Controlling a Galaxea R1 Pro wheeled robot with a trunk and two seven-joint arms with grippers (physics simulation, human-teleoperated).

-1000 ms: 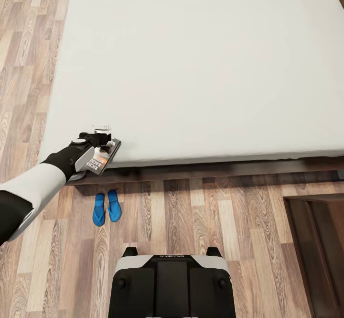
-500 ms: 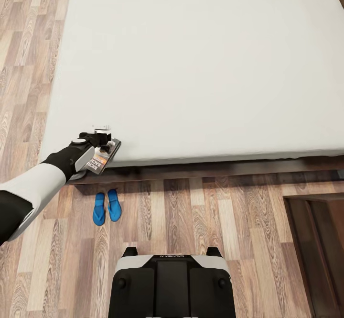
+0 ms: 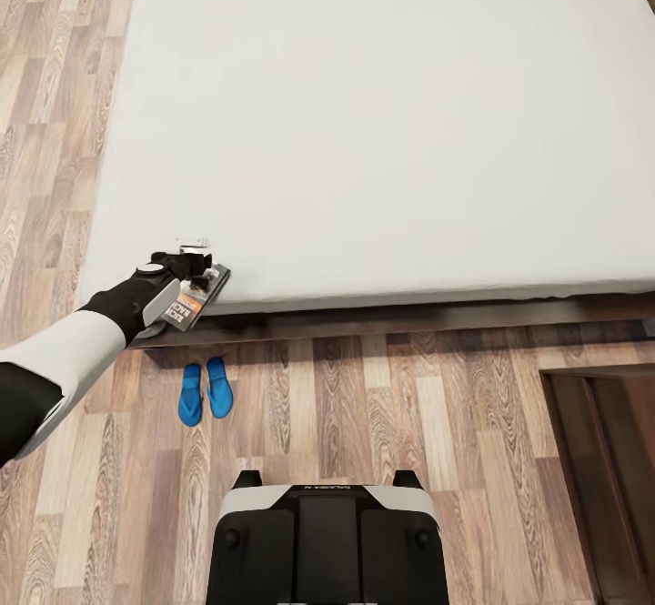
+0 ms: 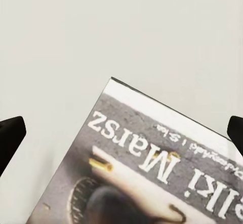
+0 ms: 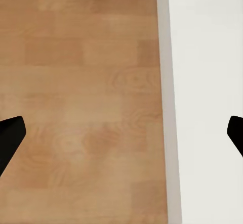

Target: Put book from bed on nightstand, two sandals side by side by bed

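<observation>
In the head view the left gripper [image 3: 202, 270] is open above the book [image 3: 193, 301] at the bed's [image 3: 382, 123] lower-left corner, sandals [image 3: 204, 391] paired on the floor below. The left wrist view shows the cover lettering [image 4: 152, 153]. The right gripper's [image 5: 121, 133] fingertips [image 5: 10, 135] are spread over floor.

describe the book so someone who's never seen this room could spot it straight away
Find the big pale bed, then go to its near corner on the robot's left, where the left gripper reaches. The book sits at that corner: thin, grey cover, orange band, white lettering, unlike the blue sandals on the floor below.
</observation>
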